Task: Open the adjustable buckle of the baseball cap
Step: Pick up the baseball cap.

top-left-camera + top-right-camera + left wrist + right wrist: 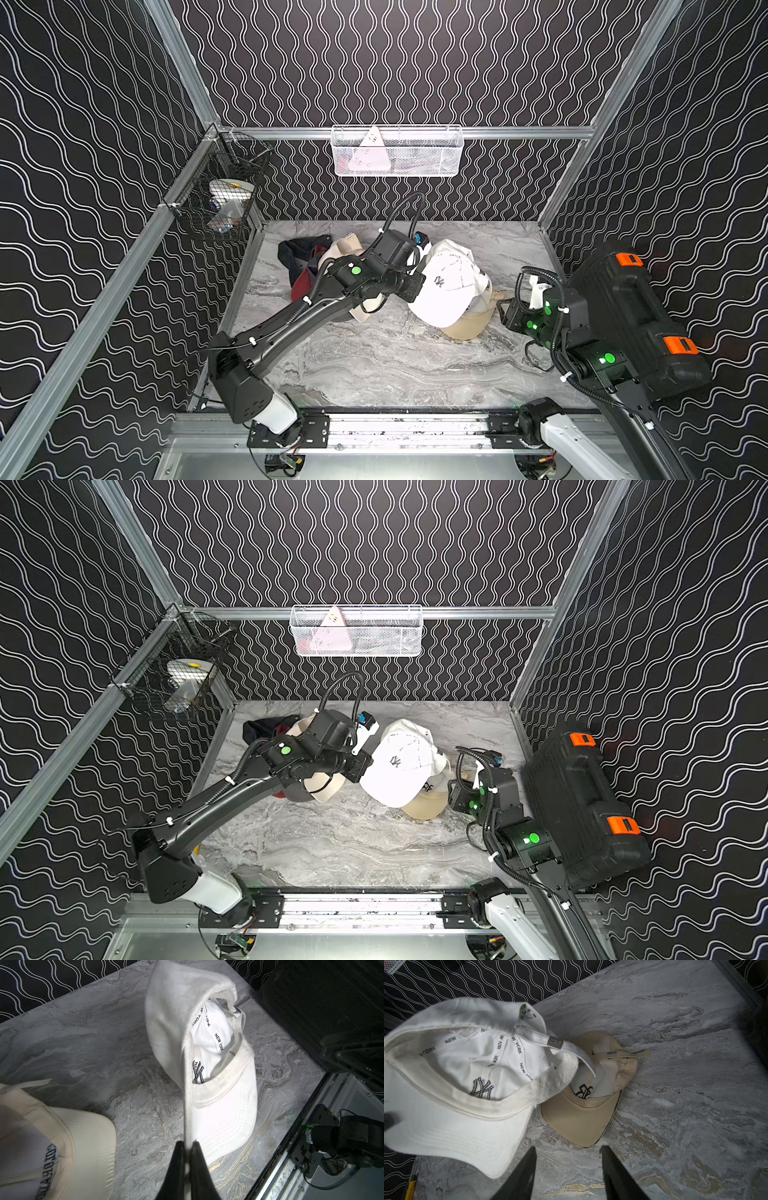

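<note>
Both arms wear matte black shells. The left arm [291, 328], at lower left in both top views, has a long smooth link, a white base segment [277, 411] and a ribbed black cable [314, 286] fastened with white zip ties. A round green dot [355, 270] marks its wrist joint. The right arm [575, 309], at right of the frame, shows glowing green lights [609, 357], the same ribbed hose and a white base link [569, 436]. Black screwed plates [316, 431] fix both to a silver rail [407, 428]. In the wrist views the fingers [197, 1167] are black and tapered.
</note>
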Controlling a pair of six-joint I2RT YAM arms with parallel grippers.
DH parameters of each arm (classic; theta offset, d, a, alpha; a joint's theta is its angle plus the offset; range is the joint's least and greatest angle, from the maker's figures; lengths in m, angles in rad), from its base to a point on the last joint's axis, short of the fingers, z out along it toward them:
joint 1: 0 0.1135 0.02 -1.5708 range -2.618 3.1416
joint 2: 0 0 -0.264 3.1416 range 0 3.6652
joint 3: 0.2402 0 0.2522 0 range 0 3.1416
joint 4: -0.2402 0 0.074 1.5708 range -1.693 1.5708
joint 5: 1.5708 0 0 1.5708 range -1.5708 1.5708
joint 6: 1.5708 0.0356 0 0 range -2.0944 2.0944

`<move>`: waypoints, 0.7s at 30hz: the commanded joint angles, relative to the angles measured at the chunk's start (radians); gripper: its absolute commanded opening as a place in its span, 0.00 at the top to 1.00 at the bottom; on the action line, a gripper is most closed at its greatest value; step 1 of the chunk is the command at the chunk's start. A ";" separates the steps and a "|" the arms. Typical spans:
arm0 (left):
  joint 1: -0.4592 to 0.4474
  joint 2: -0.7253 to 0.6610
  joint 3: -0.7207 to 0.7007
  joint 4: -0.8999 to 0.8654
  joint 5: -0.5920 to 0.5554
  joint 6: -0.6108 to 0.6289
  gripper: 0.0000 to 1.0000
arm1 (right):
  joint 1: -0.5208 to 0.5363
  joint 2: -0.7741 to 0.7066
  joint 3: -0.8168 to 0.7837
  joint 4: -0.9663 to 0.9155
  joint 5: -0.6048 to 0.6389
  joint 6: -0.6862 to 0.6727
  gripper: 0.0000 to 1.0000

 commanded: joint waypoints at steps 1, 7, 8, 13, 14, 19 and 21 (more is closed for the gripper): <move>-0.001 -0.041 -0.018 0.010 -0.011 0.018 1.00 | -0.060 0.010 -0.021 0.059 -0.138 0.036 0.48; -0.001 -0.086 -0.035 0.008 -0.008 0.015 1.00 | -0.145 0.044 -0.063 0.164 -0.325 0.112 0.49; 0.000 -0.092 -0.037 0.009 -0.003 0.013 1.00 | -0.162 0.051 -0.074 0.187 -0.358 0.127 0.50; -0.001 -0.125 -0.056 0.013 0.009 0.002 1.00 | -0.249 0.083 -0.131 0.305 -0.527 0.209 0.52; -0.001 -0.132 -0.059 0.014 0.011 0.001 1.00 | -0.266 0.092 -0.139 0.326 -0.553 0.223 0.52; -0.002 -0.155 -0.072 0.018 0.024 -0.007 1.00 | -0.319 0.130 -0.182 0.413 -0.650 0.272 0.54; -0.002 -0.160 -0.074 0.020 0.033 -0.011 1.00 | -0.331 0.140 -0.194 0.443 -0.672 0.287 0.54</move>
